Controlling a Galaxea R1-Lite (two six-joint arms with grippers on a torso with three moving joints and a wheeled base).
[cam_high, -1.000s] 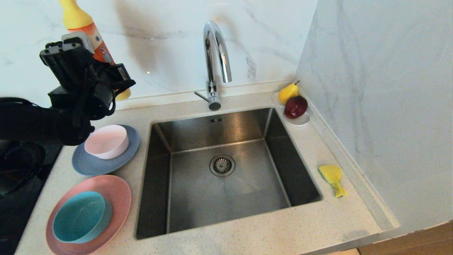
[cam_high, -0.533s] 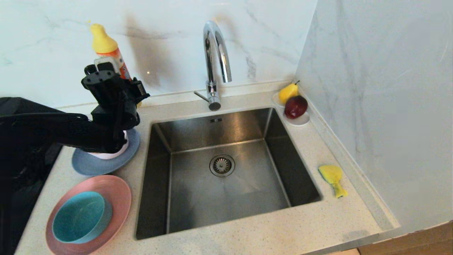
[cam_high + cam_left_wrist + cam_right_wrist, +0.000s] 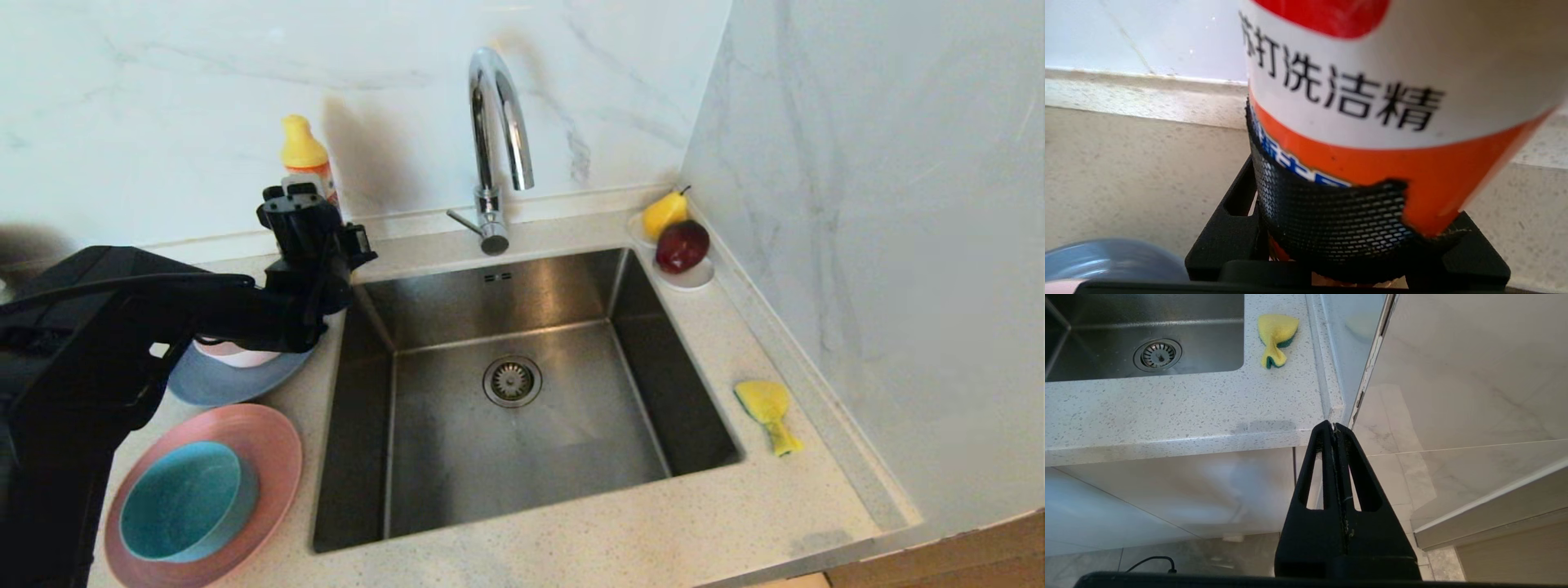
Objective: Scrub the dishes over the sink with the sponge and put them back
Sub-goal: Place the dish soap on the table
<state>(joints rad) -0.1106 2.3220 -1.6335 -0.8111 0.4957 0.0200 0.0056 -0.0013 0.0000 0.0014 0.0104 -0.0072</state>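
The left gripper is gripping an orange-and-white dish-soap bottle with a yellow cap, its mesh-padded black fingers clamped around the bottle's lower body, and is holding it upright near the marble backsplash, over the speckled pale stone counter by the far left corner of the large rectangular brushed-steel sink. The arm is reaching across the large grey-blue plate and the pale pink bowl sitting on it, hiding most of both. Nearer the front edge, the teal bowl is resting inside the large pink plate. The yellow foam sponge with a green scouring face is lying on the counter to the right of the sink, well apart from the dishes. The right gripper is hanging parked out past the counter's front edge, its black fingers pressed together on nothing. A yellow pear and a dark red fruit are sitting on a small white saucer in the far right corner.
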